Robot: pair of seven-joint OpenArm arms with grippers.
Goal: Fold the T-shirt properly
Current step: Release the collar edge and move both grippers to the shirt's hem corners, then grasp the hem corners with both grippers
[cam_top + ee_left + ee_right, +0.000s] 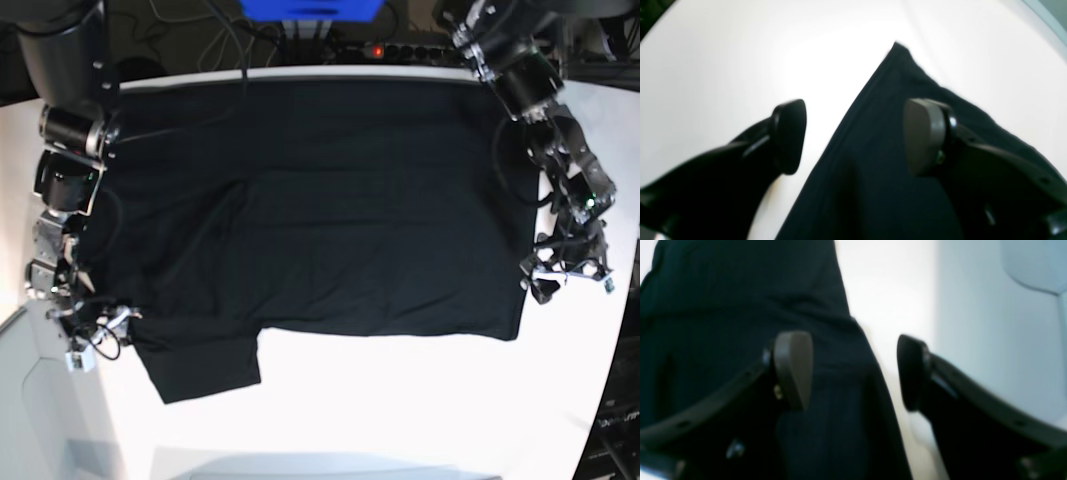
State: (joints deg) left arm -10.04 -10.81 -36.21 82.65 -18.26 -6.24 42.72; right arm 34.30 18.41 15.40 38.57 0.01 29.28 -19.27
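Both tools gaping over T-shirt (320, 210) edges, table (400, 400).

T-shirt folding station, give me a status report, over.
Left end effector open over the shirt's edge. Right end effector open, same. T-shirt spread on the white table, one sleeve sticking out. Nothing in the way.

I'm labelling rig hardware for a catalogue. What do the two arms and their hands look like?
Both arms are black with silvery joint sections and loose black cables. The left hand and the right hand each have two curved black fingers with rounded grey-brown pads. No markings are legible.
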